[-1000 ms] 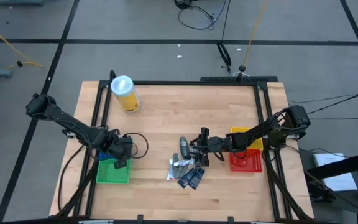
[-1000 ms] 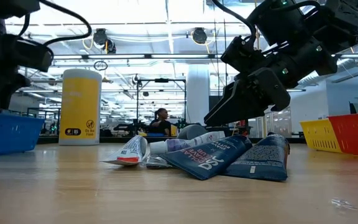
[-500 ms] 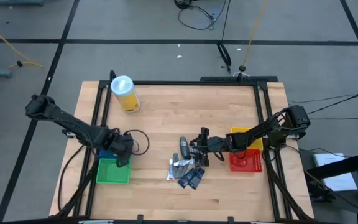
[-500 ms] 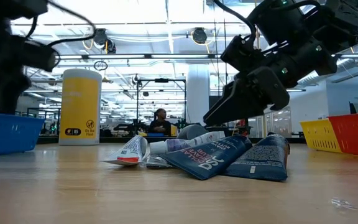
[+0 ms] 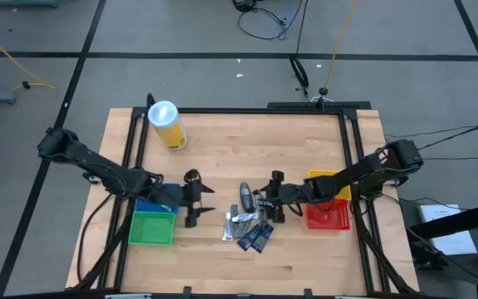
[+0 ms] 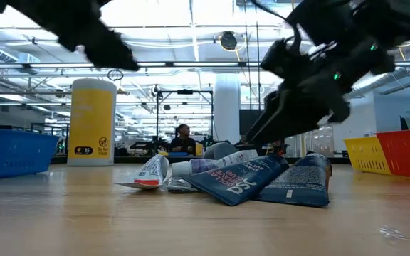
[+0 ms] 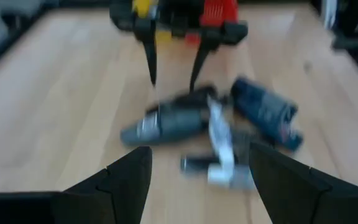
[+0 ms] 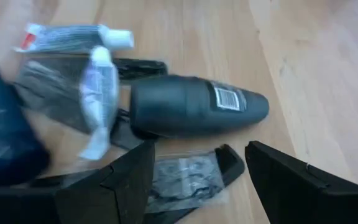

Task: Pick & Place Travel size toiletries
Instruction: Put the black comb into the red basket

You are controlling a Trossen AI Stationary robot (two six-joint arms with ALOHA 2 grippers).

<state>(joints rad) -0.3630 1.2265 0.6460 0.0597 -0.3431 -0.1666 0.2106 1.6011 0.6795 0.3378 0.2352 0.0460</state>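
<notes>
The travel size toiletries (image 5: 247, 223) lie in a small heap on the table's middle: a dark grey oval piece (image 8: 197, 106), white tubes (image 8: 98, 93), a grey sachet (image 8: 51, 87), dark blue packets (image 6: 297, 181) and a clear packet (image 8: 182, 177). My right gripper (image 5: 264, 202) stands open at the heap's right side, its fingers on either side of the clear packet (image 8: 199, 149); whether they touch it cannot be told. My left gripper (image 5: 202, 199) hovers open to the left of the heap, facing it (image 7: 199, 152), with nothing between its fingers.
A blue bin (image 5: 149, 205) and a green bin (image 5: 152, 228) stand at the left behind my left gripper. A yellow bin (image 5: 332, 178) and a red bin (image 5: 326, 216) stand at the right. A big yellow cylinder (image 5: 166, 124) stands at the far left.
My left gripper has swung from above the blue and green bins toward the table's right, toward the heap, and has opened on the way. The heap has not moved.
</notes>
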